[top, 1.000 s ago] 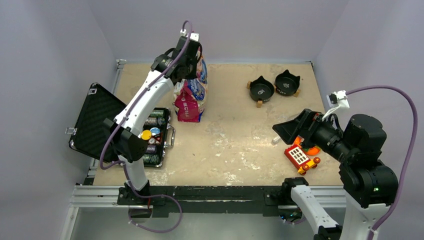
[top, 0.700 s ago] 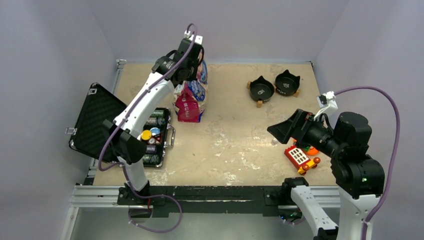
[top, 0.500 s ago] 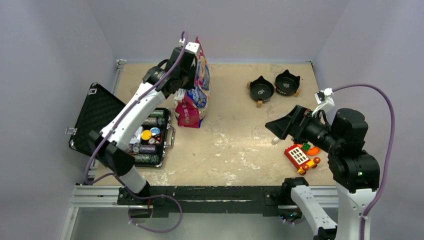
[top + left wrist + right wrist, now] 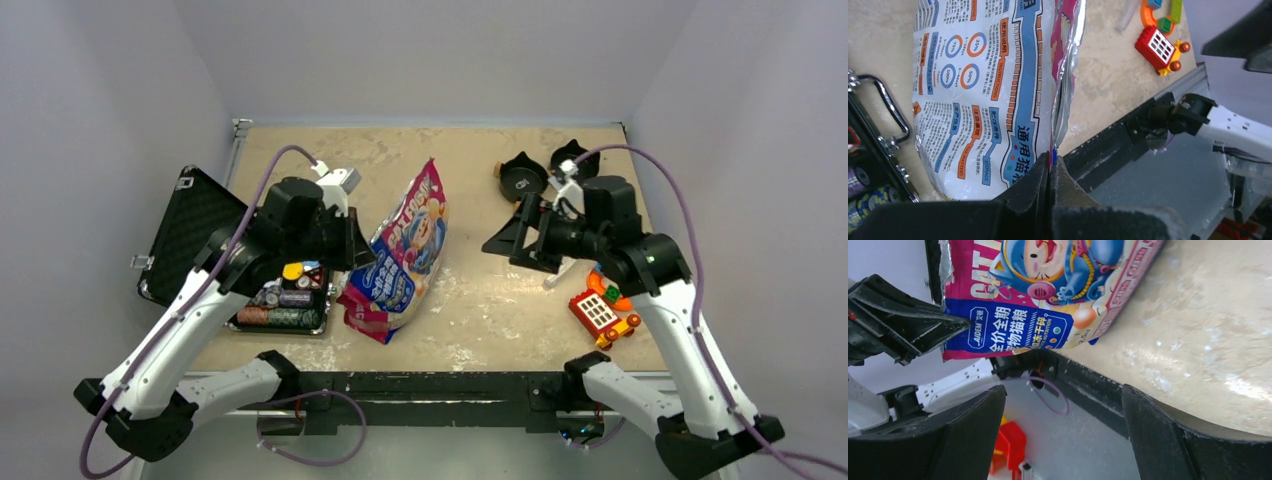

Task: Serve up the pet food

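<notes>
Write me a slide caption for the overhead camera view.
Left claw pinches the tilted pet food bag by its edge; the open right claw faces it.

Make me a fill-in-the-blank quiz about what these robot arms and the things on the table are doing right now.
1. The left gripper is ___ on the edge of the pet food bag.
2. The right gripper faces the bag with its jaws ___.
3. On the far side of the right gripper stand ___ black bowls.
4. The red toy truck lies nearer the ___ gripper.

Missing words: shut; open; two; right.
</notes>
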